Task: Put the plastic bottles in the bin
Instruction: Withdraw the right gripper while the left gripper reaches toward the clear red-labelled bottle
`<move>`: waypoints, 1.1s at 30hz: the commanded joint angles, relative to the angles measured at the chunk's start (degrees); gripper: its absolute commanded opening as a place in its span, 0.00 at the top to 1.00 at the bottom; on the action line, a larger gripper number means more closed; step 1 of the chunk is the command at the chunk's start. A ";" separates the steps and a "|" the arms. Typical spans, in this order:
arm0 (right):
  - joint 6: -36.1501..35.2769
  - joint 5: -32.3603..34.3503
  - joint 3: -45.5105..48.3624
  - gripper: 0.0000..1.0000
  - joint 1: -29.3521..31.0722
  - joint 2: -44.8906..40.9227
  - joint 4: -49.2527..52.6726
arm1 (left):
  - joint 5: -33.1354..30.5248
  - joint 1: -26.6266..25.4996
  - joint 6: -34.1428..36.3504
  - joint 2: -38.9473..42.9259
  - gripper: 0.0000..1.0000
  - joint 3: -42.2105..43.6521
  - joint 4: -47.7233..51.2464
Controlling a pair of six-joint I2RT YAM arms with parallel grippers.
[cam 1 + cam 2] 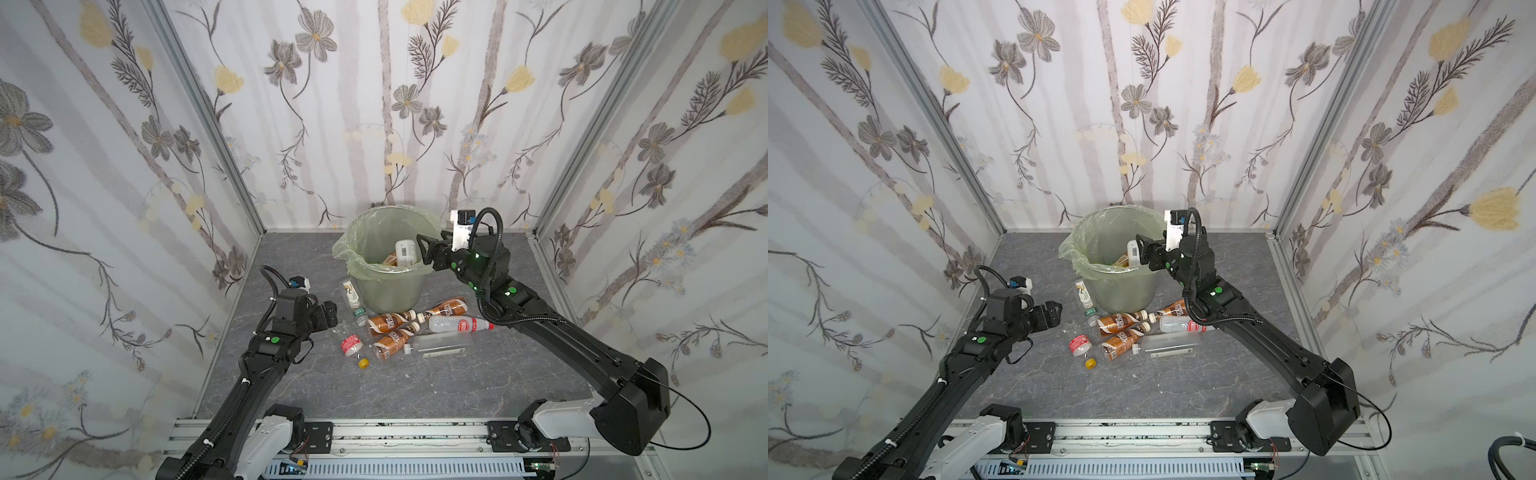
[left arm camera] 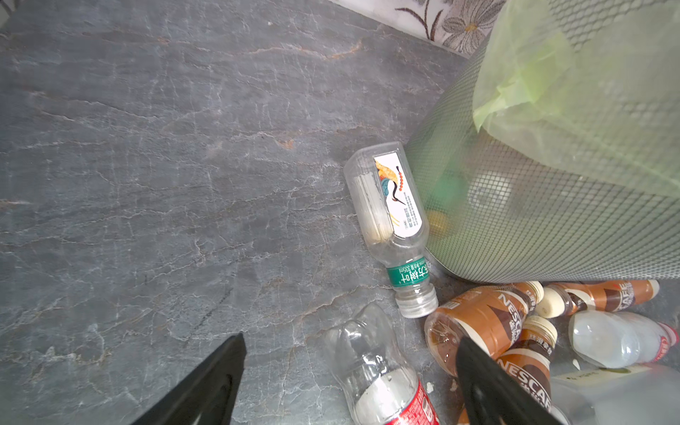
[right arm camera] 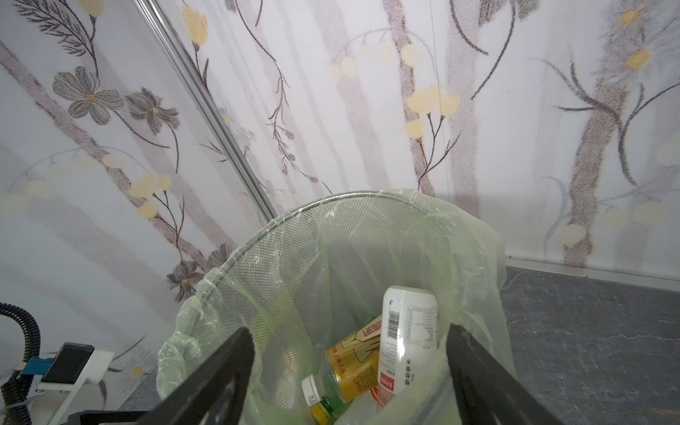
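"NESCAFÉ" stands in white capitals on 3 brown-and-white coffee bottles lying at 6 o'clock of the bin (image 1: 390, 291). "NESC" shows on the first coffee bottle (image 2: 489, 323), "NESCA" on the second coffee bottle (image 2: 530, 368) and "AFE" on the third coffee bottle (image 2: 607, 296). The crane-labelled clear bottle (image 2: 390, 206), at 8 o'clock of the bin, bears white Chinese characters on its green neck band. Inside the bin, the white bottle (image 3: 406, 331) carries a barcode and Chinese print, and the yellow-labelled bottle (image 3: 357, 364) has red Chinese characters.

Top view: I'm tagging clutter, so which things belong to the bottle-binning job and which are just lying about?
Job:
bin; white-labelled bottle inside it; brown-labelled bottles, three on the table; red-labelled clear bottle; crushed red-labelled bottle; crane-labelled bottle; flat clear bottle.

Lying about:
white scraps.
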State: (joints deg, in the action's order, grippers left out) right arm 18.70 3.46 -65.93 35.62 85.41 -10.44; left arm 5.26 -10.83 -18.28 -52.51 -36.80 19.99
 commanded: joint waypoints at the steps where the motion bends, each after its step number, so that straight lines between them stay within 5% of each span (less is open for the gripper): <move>1: -1.39 1.59 2.13 0.17 -1.23 -2.21 -0.80 | 2.80 -0.23 -1.68 -0.39 0.10 0.70 -0.85; 17: -0.51 1.68 12.39 0.16 -8.21 -11.36 -1.82 | -1.13 -9.55 -10.52 -5.62 0.11 3.87 -1.08; 33: 0.25 2.45 15.53 0.15 -10.52 -11.56 -1.70 | -1.80 -12.46 -15.88 -10.85 0.13 7.66 -6.13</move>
State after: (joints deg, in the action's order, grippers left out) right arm 18.00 4.45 -50.63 25.36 73.95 -10.85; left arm 3.27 -23.29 -32.73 -62.54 -29.58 17.37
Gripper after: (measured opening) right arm 0.847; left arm 0.873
